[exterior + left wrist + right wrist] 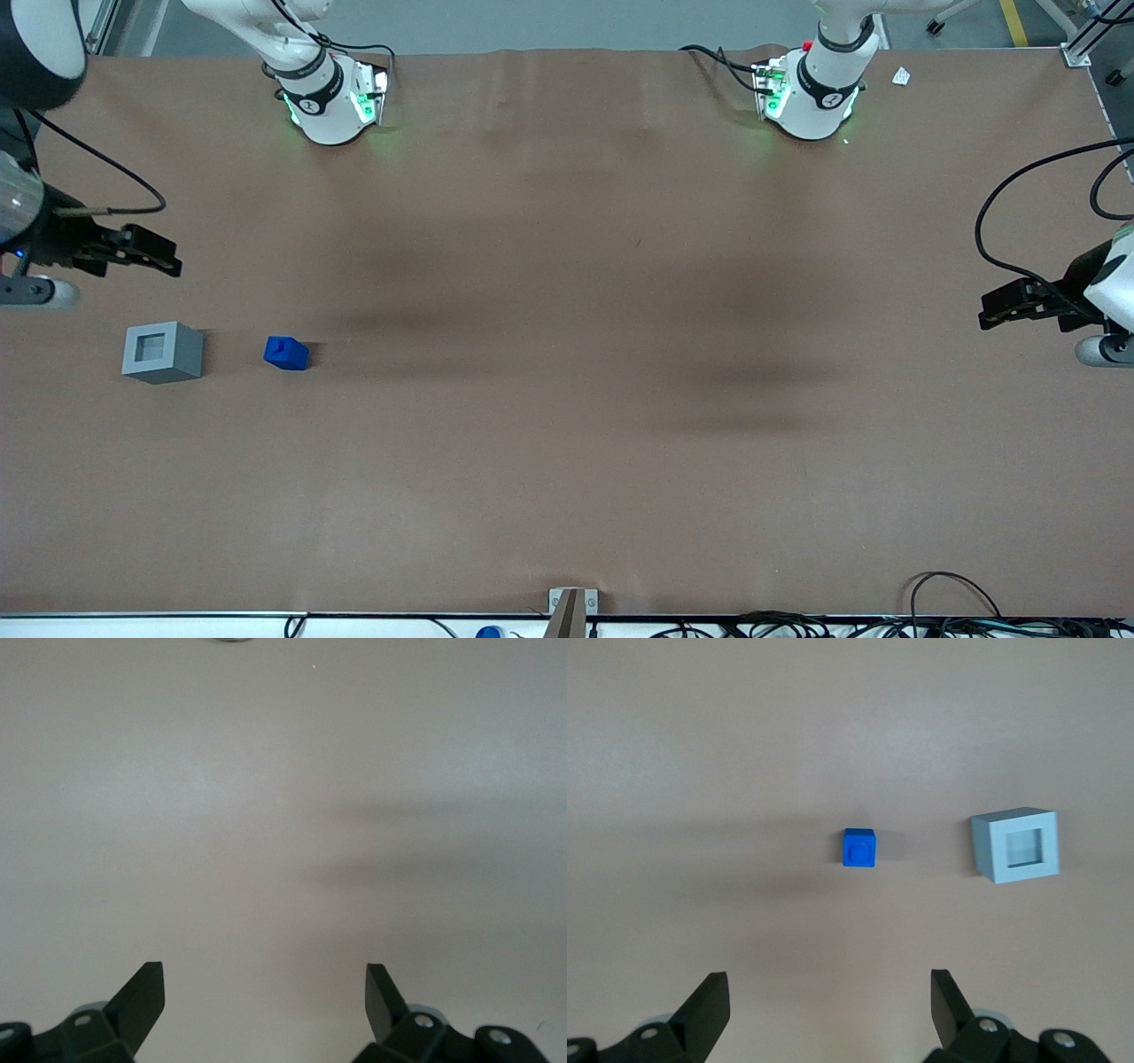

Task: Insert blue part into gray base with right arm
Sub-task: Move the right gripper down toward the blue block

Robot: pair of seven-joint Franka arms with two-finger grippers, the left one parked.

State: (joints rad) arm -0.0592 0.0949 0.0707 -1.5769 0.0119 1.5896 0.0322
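Observation:
The blue part stands on the brown table with its narrower knob facing up. Beside it, toward the working arm's end of the table, sits the gray base, its square socket facing up. The two are a short gap apart. My right arm's gripper hangs above the table, farther from the front camera than both objects. It is open, its black fingers wide apart with nothing between them.
The brown table mat spreads wide toward the parked arm's end. The two arm bases stand at the table's edge farthest from the front camera. Cables lie along the near edge.

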